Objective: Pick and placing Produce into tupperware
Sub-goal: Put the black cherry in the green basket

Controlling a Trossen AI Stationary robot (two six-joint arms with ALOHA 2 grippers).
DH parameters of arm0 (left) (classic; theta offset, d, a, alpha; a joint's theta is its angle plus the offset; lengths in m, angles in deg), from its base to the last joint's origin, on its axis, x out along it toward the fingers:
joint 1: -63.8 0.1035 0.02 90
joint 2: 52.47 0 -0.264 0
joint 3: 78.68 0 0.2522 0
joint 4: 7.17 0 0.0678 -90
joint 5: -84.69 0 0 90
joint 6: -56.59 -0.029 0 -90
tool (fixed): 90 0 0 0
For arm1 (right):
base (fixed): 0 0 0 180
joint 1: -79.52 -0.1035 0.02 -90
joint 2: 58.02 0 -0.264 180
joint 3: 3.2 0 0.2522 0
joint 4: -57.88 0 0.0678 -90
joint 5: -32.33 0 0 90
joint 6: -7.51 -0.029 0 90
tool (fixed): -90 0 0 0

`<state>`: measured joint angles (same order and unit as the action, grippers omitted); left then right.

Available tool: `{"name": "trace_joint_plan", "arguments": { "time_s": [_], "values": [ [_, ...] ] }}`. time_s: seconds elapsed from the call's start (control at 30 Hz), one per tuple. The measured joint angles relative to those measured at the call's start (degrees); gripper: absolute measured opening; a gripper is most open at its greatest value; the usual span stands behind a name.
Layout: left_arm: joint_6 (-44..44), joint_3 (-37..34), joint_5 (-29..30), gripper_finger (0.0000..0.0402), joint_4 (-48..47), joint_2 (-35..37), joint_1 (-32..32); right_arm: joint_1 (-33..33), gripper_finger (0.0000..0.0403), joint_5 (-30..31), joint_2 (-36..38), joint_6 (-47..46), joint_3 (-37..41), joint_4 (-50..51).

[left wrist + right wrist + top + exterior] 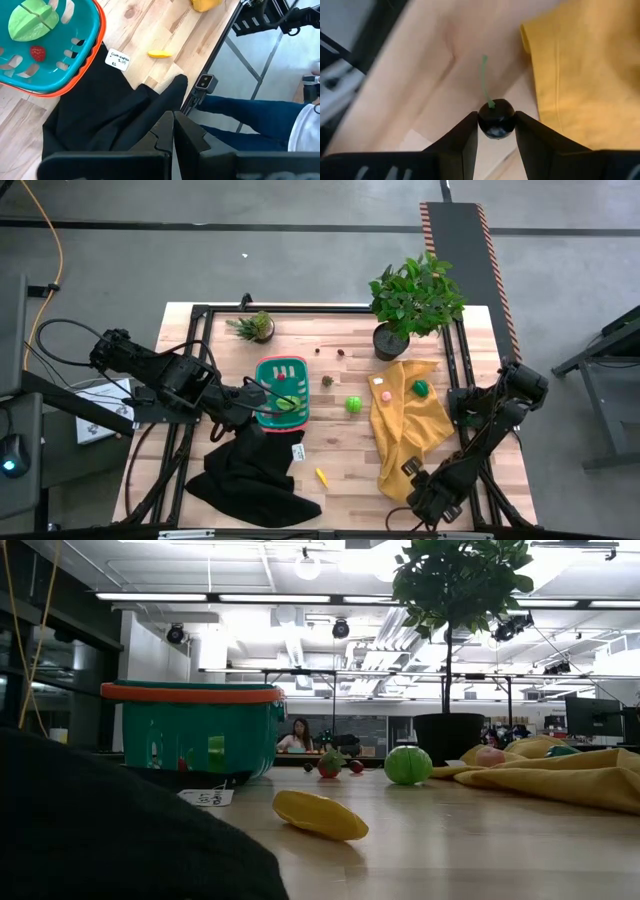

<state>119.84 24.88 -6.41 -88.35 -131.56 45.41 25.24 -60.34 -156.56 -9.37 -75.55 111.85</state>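
The right hand (496, 131) grips a dark cherry (496, 119) between its two fingers, green stem pointing away from the wrist, at the near right corner of the tabletop (340, 455), just beside the yellow cloth (408, 425). The left hand (173, 131) is fully closed and empty, positioned over the black cloth (250, 475) next to the teal basket (282, 390).

Basket contents (left wrist view): one green segmented piece (34, 21) and one small red berry (37, 51). Remaining produce on the wooden surface: a yellow piece (322, 476) near the front edge, a green ball (353, 404) at centre, and small dark items (327, 381) behind it. A pink piece (385, 395) and a green piece (421, 388) lie on the yellow cloth. Two potted plants (415, 300) stand at the rear.

The low view shows a large room with ceiling strip lights and a seated person (296, 737) far behind. The left wrist view shows a person's blue trouser leg (250, 117) beside the tabletop frame.
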Motion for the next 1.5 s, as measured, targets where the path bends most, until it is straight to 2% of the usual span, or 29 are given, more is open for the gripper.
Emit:
{"name": "trace_joint_plan", "arguments": {
  "time_s": [0.43,0.6,0.93,1.2,1.5],
  "values": [
    [-4.9,0.0,0.0,0.0003,0.0,0.0,0.0,4.1,0.0112,3.3,0.0,0.2,-8.7,0.0],
    [-8.0,0.0,0.0,0.0003,0.0,0.0,0.0,7.4,0.0112,5.6,0.0,-1.1,-11.4,-0.2],
    [-18.4,0.0,0.0,0.0003,0.0,0.0,0.0,15.8,0.0112,6.4,0.0,-6.3,-16.5,-6.0],
    [-26.6,0.0,0.1,0.0003,0.0,0.0,0.0,22.5,0.0112,6.5,0.1,-10.2,-17.6,-10.9],
    [-28.4,0.0,0.3,0.0003,0.0,0.0,0.0,27.7,0.0112,6.8,0.1,-13.7,-17.6,-16.3]
  ]
}}
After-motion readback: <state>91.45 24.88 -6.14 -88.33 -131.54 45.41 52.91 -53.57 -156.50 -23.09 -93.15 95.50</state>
